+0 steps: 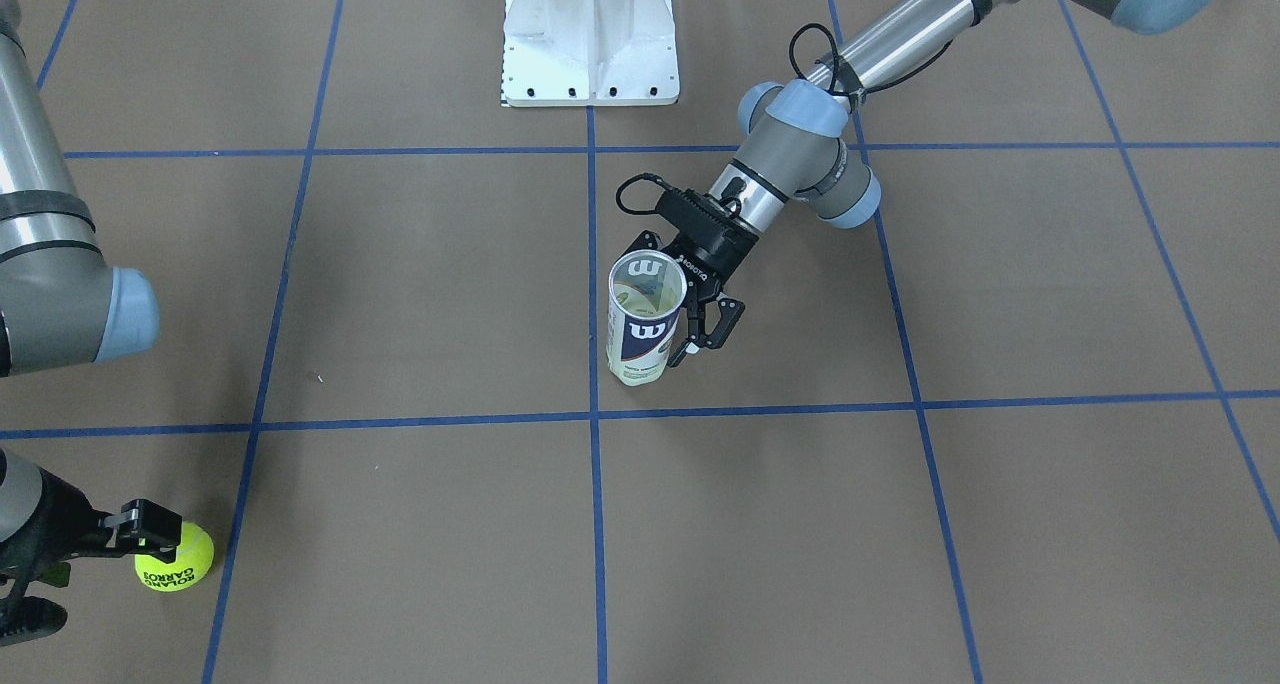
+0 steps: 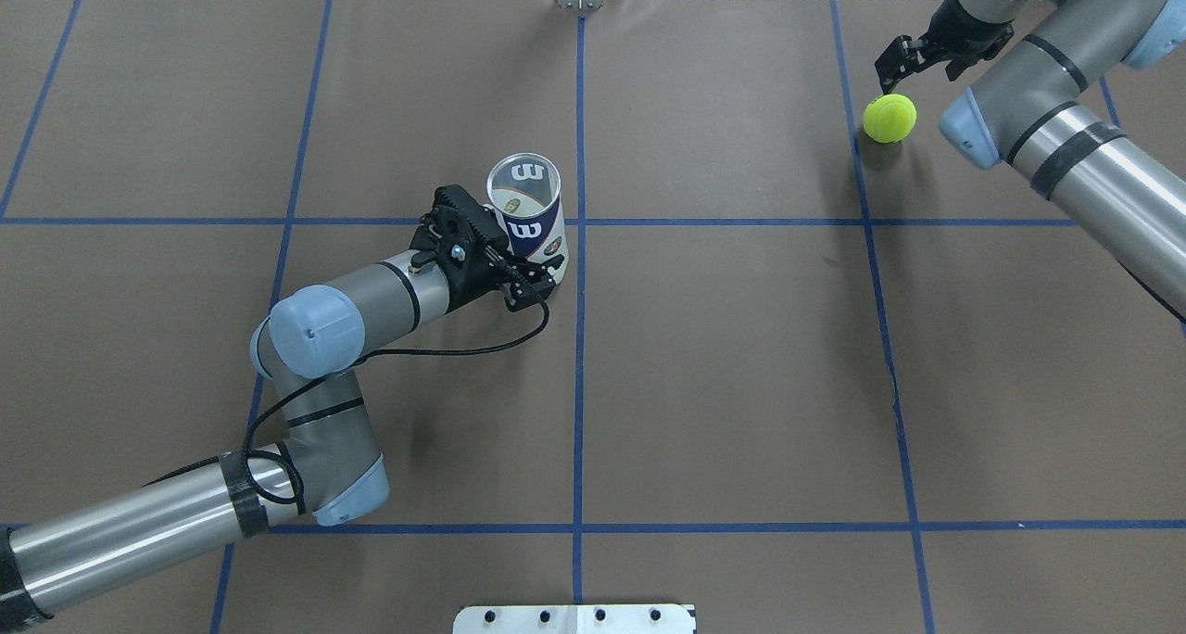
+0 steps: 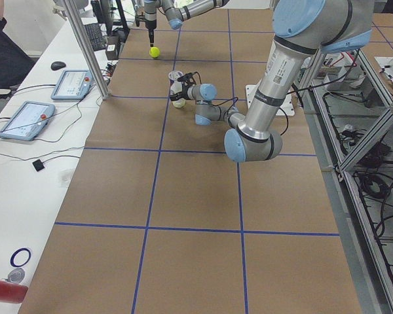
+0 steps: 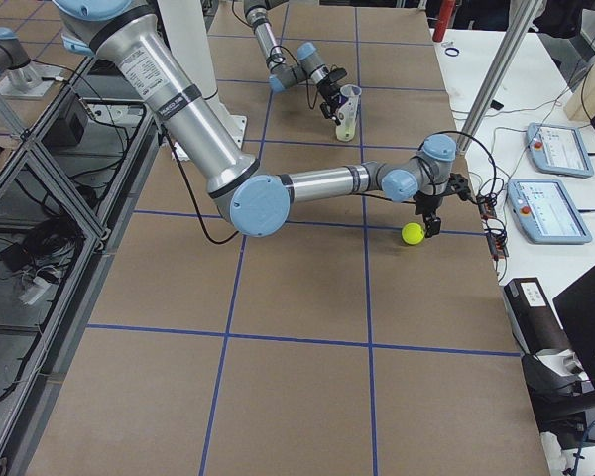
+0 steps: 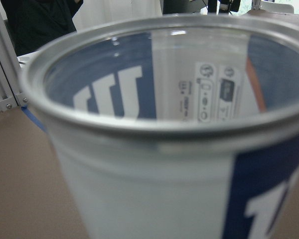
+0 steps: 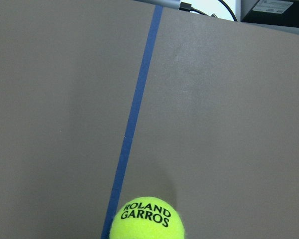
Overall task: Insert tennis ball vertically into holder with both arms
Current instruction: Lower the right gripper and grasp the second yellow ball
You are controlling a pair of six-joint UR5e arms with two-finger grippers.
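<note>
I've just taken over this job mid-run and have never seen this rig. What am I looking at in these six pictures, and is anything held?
These are two robot arms at a brown table marked with blue tape. Two pictures look down, one from behind the robot, one facing it; two look along the table from its ends; two come from wrist cameras. The left gripper has fingers either side of the holder, a clear ball can standing upright; whether they squeeze it I cannot tell. Its wrist camera shows mostly the can's rim. The right gripper is open, close by the tennis ball, which lies on the table, unheld. A white base stands near the robot.
</note>
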